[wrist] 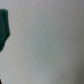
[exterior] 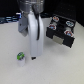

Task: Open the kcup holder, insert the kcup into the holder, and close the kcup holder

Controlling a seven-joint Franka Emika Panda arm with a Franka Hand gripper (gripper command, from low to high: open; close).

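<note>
- Kcup holder (exterior: 61, 33): a black boxy unit in the exterior view, on the pale surface (exterior: 55, 65), well off toward that view's right of the jaws (exterior: 33, 58). Pods with pale tops show on its upper side; its front face with pale marks points down and toward the view's left. Whether its drawer is pulled out cannot be told at this blur.
- Kcup (exterior: 20, 58): a small white pod with a green and blue top, standing upright on the surface, near the jaws on their exterior-view left side, apart from them with a strip of bare surface between.
- Jaws: at the low end of the white arm (exterior: 33, 30), which reaches down from the top of the exterior view; the tip is close to the surface. How wide the jaws stand cannot be told; nothing is seen held in them.
- Wrist view: almost all plain pale surface, with a dark green blurred shape (wrist: 4, 27) at one edge; what it is cannot be told. The holder does not show there.
</note>
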